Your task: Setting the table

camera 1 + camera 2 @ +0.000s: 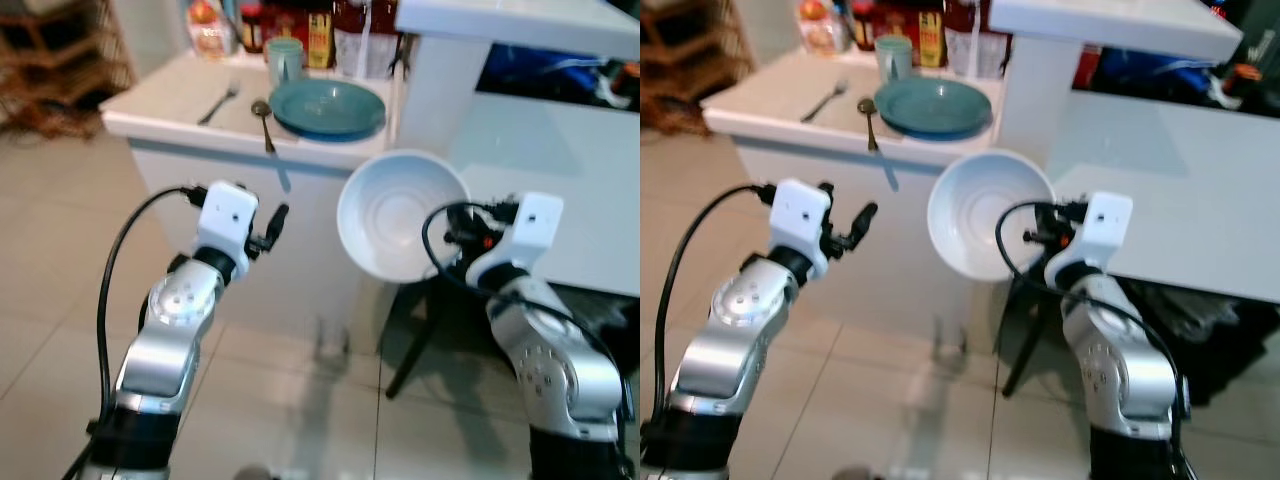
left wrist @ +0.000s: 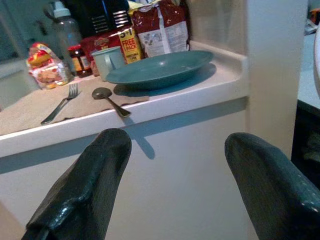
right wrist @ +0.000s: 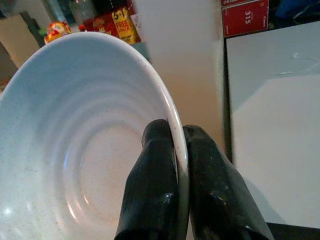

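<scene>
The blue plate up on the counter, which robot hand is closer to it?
Left. The left gripper hangs open just below and before the counter edge near the blue plate. The right gripper, farther off beside the white table, is pinching the white bowl by its rim.

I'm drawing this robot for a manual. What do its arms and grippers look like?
Both arms are silver metal with round joints, each topped by a white boxy wrist module and trailing a looping black cable. The left gripper and right gripper have two long, glossy black fingers.

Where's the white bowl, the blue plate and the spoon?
white bowl point(image 1: 395, 215), left eye view, inner middle.
blue plate point(image 1: 328, 104), left eye view, its centre.
spoon point(image 2: 102, 93), left wrist view, its scoop.
</scene>
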Robot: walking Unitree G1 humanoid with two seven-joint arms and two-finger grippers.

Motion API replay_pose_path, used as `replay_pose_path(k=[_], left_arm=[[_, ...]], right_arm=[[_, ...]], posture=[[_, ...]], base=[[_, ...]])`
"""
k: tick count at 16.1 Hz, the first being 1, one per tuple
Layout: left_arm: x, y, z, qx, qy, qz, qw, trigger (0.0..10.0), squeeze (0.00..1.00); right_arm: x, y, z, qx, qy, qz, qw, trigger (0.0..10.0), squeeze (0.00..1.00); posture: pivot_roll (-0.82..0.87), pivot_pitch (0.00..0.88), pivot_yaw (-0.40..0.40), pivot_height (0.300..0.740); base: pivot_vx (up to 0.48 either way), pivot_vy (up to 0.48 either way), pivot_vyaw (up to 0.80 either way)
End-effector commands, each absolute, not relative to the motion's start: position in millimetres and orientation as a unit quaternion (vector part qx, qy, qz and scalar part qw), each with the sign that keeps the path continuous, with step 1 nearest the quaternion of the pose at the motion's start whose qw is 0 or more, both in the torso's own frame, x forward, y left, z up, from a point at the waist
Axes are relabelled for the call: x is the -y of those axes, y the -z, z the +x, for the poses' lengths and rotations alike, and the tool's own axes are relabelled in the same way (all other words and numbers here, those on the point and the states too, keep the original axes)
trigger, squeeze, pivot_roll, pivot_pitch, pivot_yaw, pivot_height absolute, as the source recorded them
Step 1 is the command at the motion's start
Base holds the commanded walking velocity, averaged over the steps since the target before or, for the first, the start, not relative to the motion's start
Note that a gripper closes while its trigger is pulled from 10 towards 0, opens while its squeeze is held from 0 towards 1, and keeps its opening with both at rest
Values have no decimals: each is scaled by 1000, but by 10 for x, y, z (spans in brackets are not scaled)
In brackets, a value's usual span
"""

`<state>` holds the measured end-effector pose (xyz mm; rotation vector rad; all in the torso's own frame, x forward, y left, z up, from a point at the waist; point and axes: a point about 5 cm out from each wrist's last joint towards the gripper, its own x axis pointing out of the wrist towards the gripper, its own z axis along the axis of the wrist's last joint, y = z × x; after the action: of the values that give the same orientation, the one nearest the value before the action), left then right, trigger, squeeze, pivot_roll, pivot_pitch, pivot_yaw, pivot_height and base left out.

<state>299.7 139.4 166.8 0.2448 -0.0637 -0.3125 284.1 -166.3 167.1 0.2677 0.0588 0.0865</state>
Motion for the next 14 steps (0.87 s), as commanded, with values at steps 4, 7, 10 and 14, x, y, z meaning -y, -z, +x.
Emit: replay_pose_path(k=[4,7,10,14], left_arm=[[-1317,-1713,3012,42,162,125,978,10000,0],[-1317,-1715,3014,43,162,126,978,10000,0],[-1316,-1716,3017,43,162,127,978,10000,0],[-1328,-1718,3020,43,161,129,978,10000,0]], right_arm=[[1846,-1740,2863,-4,6,145,989,10000,0],[1852,-1737,2865,-4,5,143,990,10000,0],[1869,-1731,2870,-5,14,154,988,10000,0],[1873,-1730,2875,-6,21,157,987,10000,0]], posture=[[95,24,3,740],[95,24,3,740],[95,24,3,740],[98,24,8,740]], base=[[0,-480,400],[0,-480,0],[0,-480,0],[0,-480,0]])
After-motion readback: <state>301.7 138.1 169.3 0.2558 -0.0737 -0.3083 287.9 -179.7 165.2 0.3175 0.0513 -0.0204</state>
